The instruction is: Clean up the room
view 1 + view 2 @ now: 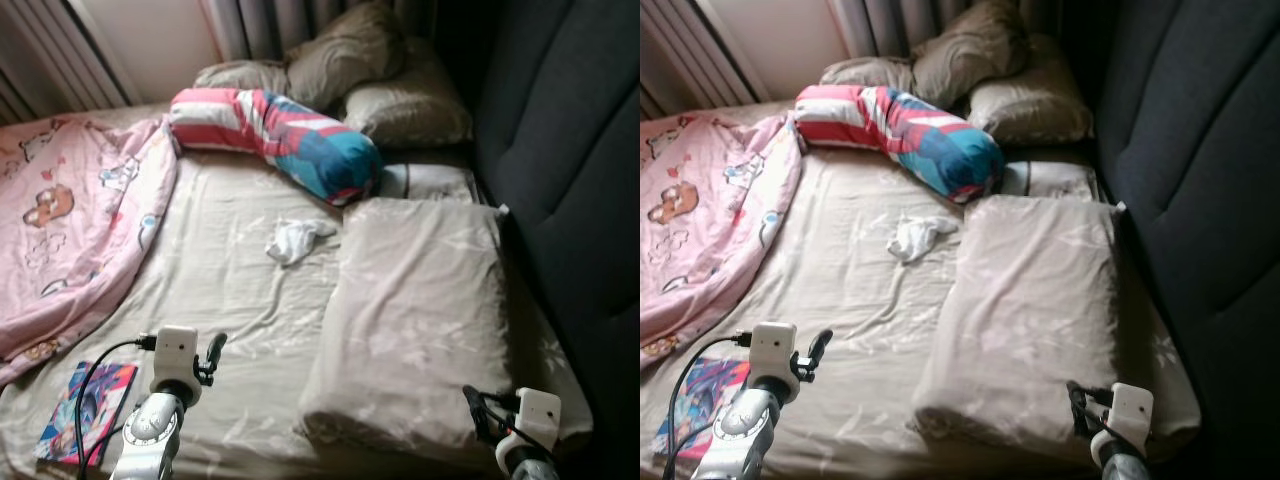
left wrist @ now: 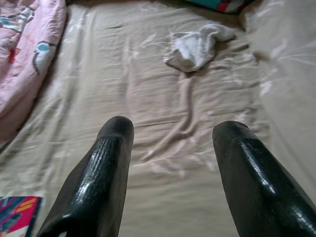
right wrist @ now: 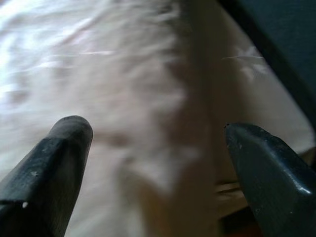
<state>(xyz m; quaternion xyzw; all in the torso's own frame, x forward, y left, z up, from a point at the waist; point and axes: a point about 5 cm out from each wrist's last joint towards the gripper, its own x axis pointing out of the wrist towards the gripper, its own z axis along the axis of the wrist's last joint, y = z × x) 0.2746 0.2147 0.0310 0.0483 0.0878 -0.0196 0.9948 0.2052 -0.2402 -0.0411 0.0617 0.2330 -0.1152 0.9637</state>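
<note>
White cloth point(image 1: 295, 240) on bed sheet point(image 1: 220, 270)

— What do we see in the room?
— We see a bed point(image 1: 230, 290) with a beige sheet, a dark padded headboard point(image 1: 570, 150) on the right, and grey curtains point(image 1: 270, 25) behind, in daylight.

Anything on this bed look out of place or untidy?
A crumpled white cloth lies alone mid-sheet, and a colourful book sits at the bed's near edge. The pink cartoon-print blanket is bunched at the robot's left. Both open grippers, left and right, hold nothing.
</note>
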